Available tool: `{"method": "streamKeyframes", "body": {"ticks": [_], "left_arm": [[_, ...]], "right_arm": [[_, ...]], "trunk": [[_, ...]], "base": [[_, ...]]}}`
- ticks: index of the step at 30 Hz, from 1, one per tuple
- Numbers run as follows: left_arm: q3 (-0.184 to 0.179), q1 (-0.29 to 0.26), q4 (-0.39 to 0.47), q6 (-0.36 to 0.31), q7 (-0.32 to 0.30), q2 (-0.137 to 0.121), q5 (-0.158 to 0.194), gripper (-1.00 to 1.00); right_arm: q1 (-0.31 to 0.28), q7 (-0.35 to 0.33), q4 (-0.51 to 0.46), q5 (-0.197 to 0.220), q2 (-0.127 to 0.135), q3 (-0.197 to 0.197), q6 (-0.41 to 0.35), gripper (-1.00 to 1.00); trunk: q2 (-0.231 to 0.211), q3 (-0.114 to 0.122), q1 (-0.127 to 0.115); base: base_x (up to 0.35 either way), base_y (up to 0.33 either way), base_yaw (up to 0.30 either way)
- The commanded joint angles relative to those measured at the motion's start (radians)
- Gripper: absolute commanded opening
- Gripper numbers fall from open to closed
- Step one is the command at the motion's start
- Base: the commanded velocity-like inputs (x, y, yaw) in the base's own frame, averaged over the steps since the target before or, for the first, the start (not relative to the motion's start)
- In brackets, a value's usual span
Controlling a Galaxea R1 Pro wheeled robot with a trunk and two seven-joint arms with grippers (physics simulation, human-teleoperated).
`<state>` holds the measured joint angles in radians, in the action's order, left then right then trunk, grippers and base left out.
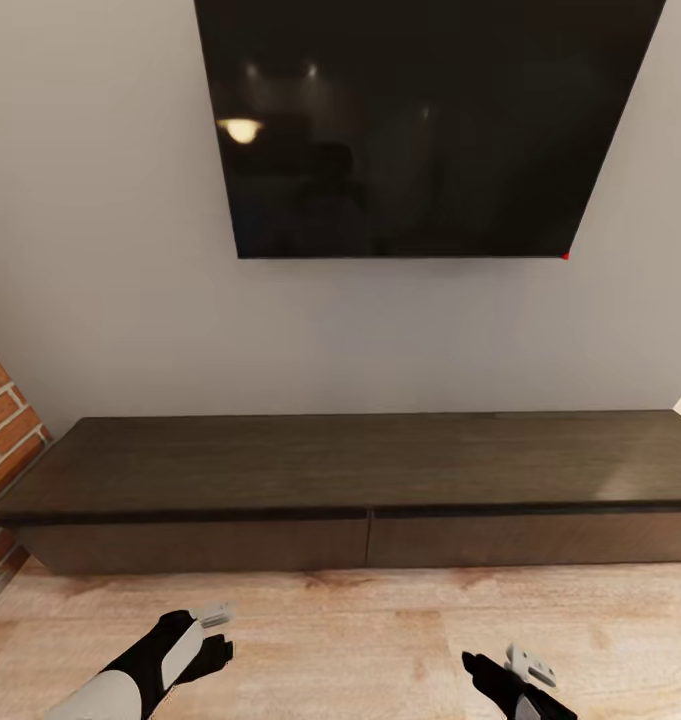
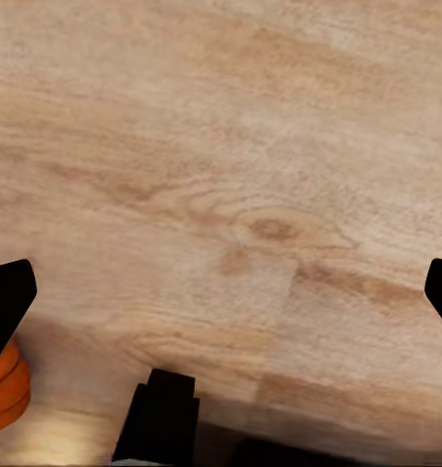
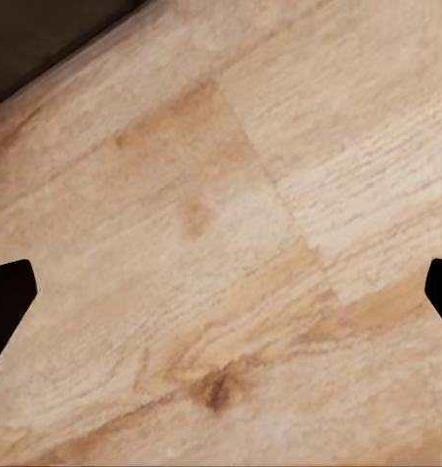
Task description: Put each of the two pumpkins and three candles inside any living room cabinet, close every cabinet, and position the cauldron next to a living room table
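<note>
Grippers, nearest items. My left gripper [image 1: 212,630] hangs low at near left over the floor [image 1: 380,640]; in its wrist view the fingertips [image 2: 7,297] sit wide apart with only planks between them, so it is spread and carrying nothing. My right gripper [image 1: 505,668] at near right reads the same: fingertips [image 3: 7,292] at opposite edges of its wrist view, bare planks between.

Pumpkin [image 2: 5,389], one: an orange sliver at the edge of the left wrist view, resting on the floor just beside the left fingertip, not held.

Cabinet [image 1: 360,480], beyond the strip of floor: long, low, dark wood against the far wall, two drawer fronts [image 1: 195,545] flush and shut, top bare.

Television [image 1: 420,120], farthest: dark screen on the grey wall above the cabinet. Brick [image 1: 5,430] at far left.

Progress, by my judgement: early. Nothing visibly stowed; drawers need opening, filling, closing; cauldron placement outstanding.
</note>
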<state>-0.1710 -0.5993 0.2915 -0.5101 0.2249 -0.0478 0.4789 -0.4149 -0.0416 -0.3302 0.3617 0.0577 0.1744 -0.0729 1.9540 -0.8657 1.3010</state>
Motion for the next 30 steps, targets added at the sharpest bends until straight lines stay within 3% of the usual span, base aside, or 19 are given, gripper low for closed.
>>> {"method": "streamKeyframes", "body": {"ticks": [1, 4, 7, 8, 10, 12, 18, 25, 30], "left_arm": [[0.002, 0.0, 0.004, -0.02, -0.003, -0.005, 0.003, 1.0], [0.027, -0.002, 0.044, -0.145, -0.063, -0.023, 0.028, 1.0], [0.069, -0.002, 0.107, -0.3, -0.216, -0.044, 0.05, 1.0], [0.072, -0.002, 0.118, -0.321, -0.241, -0.05, 0.052, 1.0], [0.084, -0.002, 0.159, -0.389, -0.348, -0.084, 0.058, 1.0], [0.088, -0.002, 0.173, -0.412, -0.415, -0.101, 0.061, 1.0], [0.094, -0.002, 0.183, -0.425, -0.492, -0.112, 0.064, 1.0], [0.096, -0.004, 0.185, -0.45, -0.656, -0.149, 0.062, 1.0], [0.096, -0.004, 0.186, -0.454, -0.687, -0.154, 0.064, 1.0]], "right_arm": [[-0.001, -0.004, -0.002, 0.005, -0.002, 0.0, 0.0, 1.0], [-0.01, -0.047, -0.01, 0.071, -0.018, 0.001, -0.009, 1.0], [-0.027, -0.14, -0.013, 0.198, -0.03, 0.0, -0.068, 1.0], [-0.03, -0.158, -0.013, 0.216, -0.03, 0.0, -0.084, 1.0], [-0.042, -0.241, -0.014, 0.272, -0.033, -0.001, -0.153, 1.0], [-0.048, -0.28, -0.015, 0.29, -0.034, -0.001, -0.181, 1.0], [-0.053, -0.301, -0.032, 0.303, -0.036, 0.0, -0.192, 1.0], [-0.103, -0.297, -0.087, 0.337, -0.078, 0.0, -0.177, 1.0], [-0.132, -0.296, -0.092, 0.344, -0.108, 0.0, -0.166, 1.0]], "trunk": [[0.0, 0.0, 0.0], [0.0, 0.0, 0.0], [0.0, 0.0, 0.0], [0.0, 0.0, 0.0], [0.0, 0.0, 0.0], [0.0, 0.0, 0.0], [0.042, -0.019, 0.023], [0.091, -0.041, 0.05], [0.126, -0.056, 0.069]], "base": [[0.019, -0.001, 0.0], [0.009, -0.001, 0.0], [0.003, 0.0, 0.0], [0.001, 0.0, 0.0], [0.0, 0.0, 0.0], [0.0, 0.0, 0.0], [0.0, 0.0, 0.0], [0.0, 0.0, 0.0], [0.0, 0.0, 0.0]]}}
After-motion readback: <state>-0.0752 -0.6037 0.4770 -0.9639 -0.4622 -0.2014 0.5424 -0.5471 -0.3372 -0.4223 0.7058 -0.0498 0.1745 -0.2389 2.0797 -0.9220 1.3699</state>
